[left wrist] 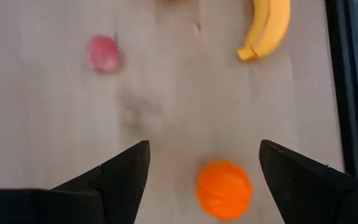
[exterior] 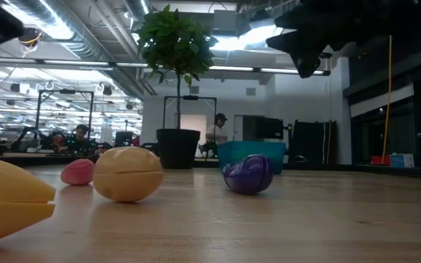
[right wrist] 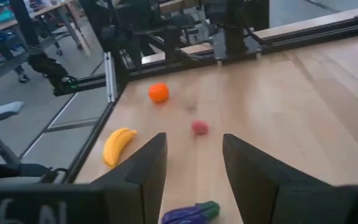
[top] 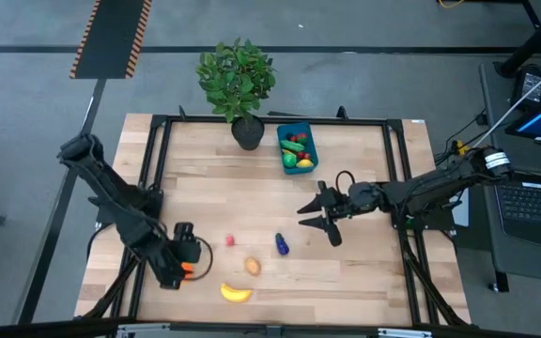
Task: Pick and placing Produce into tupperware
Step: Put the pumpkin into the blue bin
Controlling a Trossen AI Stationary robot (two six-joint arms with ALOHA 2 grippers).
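Observation:
The blue tupperware [top: 298, 147] stands at the far middle of the table with several toy fruits in it; it also shows in the low view [exterior: 251, 155]. On the near part of the table lie an orange [left wrist: 224, 190], a red berry [top: 230, 241], a tan potato [top: 253, 267], a purple eggplant [top: 281, 245] and a yellow banana [top: 236, 293]. My left gripper [top: 195, 258] is open low over the table. Its fingers are well above the orange without touching it. My right gripper [top: 317, 218] is open and empty, raised to the right of the eggplant [right wrist: 190, 213].
A leafy potted plant [top: 238, 80] stands at the table's far edge, left of the tupperware. A black frame rail [top: 158, 141] runs around the tabletop. Bare wood lies between the loose produce and the tupperware. People sit in the room behind the table.

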